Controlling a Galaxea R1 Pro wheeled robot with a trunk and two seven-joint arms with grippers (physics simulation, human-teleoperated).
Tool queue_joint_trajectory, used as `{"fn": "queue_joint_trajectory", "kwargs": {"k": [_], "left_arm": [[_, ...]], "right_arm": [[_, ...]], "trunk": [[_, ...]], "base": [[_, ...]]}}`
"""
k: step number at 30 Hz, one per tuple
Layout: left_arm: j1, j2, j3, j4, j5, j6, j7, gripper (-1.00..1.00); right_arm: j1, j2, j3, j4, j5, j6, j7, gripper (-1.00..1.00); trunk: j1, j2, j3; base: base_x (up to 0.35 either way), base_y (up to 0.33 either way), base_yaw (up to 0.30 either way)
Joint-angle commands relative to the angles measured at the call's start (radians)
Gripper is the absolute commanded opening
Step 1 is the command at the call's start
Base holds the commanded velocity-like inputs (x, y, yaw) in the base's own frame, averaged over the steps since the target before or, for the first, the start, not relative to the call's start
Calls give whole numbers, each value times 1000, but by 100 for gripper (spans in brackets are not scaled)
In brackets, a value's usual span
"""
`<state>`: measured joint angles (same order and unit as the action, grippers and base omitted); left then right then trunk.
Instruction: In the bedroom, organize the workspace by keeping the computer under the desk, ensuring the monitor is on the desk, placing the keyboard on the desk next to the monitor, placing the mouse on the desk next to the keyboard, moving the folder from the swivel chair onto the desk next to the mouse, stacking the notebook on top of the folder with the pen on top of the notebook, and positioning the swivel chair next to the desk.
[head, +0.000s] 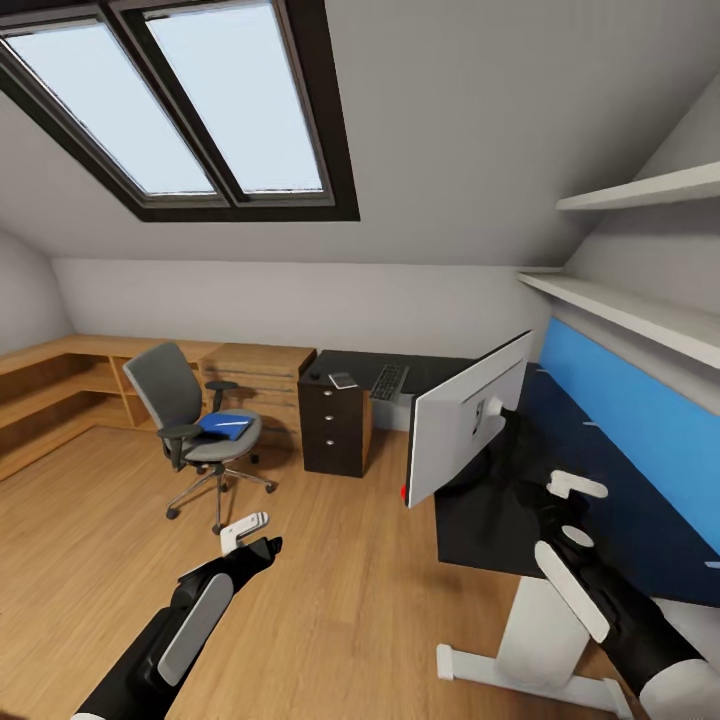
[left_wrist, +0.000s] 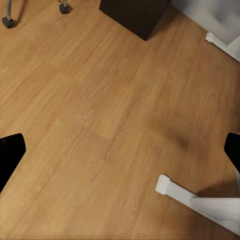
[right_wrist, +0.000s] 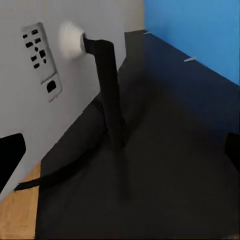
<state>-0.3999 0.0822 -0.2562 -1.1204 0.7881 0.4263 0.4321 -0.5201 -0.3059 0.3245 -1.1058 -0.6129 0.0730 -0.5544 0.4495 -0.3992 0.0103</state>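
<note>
The monitor (head: 470, 420) stands on the black desk (head: 480, 530) with its white back toward me; its white back (right_wrist: 40, 75) and thin black stand (right_wrist: 110, 95) show close up in the right wrist view. My right gripper (head: 515, 445) (right_wrist: 120, 152) is open just behind the stand, not touching it. The keyboard (head: 390, 380) and a small grey notebook (head: 343, 380) lie on the desk's far end. The grey swivel chair (head: 185, 400) stands apart on the floor with the blue folder (head: 225, 425) on its seat. My left gripper (head: 262, 548) (left_wrist: 120, 150) hangs open over the floor.
A black drawer unit (head: 335, 425) carries the desk's far end, and a white leg (head: 530, 640) (left_wrist: 200, 200) the near end. A blue panel (head: 630, 420) backs the desk under wall shelves (head: 640, 310). Low wooden cabinets (head: 60, 390) line the far left wall. Wood floor (head: 330, 580) lies between.
</note>
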Motion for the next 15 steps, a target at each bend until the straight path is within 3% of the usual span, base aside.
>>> {"fn": "queue_joint_trajectory", "kwargs": {"k": [1, 2, 6, 8, 9, 11, 15], "left_arm": [[0, 1, -4, -2, 10, 0, 10, 100], [0, 1, -4, -2, 11, 0, 10, 100], [-1, 1, -4, -1, 11, 0, 10, 100], [-1, 1, -5, -1, 11, 0, 10, 100], [-1, 1, -9, -1, 11, 0, 10, 100], [-1, 1, -16, -1, 11, 0, 10, 100], [-1, 1, -27, -1, 11, 0, 10, 100]], "right_arm": [[-2, 5, 2, 24, 6, -2, 10, 100], [-13, 19, 0, 144, 26, -35, 75, 100], [-49, 27, -2, 283, 35, -84, 126, 100], [-89, 36, -2, 392, 39, -130, 157, 100], [-144, 58, -1, 537, 42, -186, 195, 100], [-184, 76, -1, 639, 47, -220, 217, 100], [-228, 89, -1, 743, 64, -253, 238, 100]], "trunk": [[1, -1, 0], [1, -1, 0], [1, -1, 0], [1, -1, 0], [1, -1, 0], [1, -1, 0], [1, -1, 0]], "base": [[0, 0, 0], [0, 0, 0], [0, 0, 0], [0, 0, 0], [0, 0, 0], [0, 0, 0], [0, 0, 0]]}}
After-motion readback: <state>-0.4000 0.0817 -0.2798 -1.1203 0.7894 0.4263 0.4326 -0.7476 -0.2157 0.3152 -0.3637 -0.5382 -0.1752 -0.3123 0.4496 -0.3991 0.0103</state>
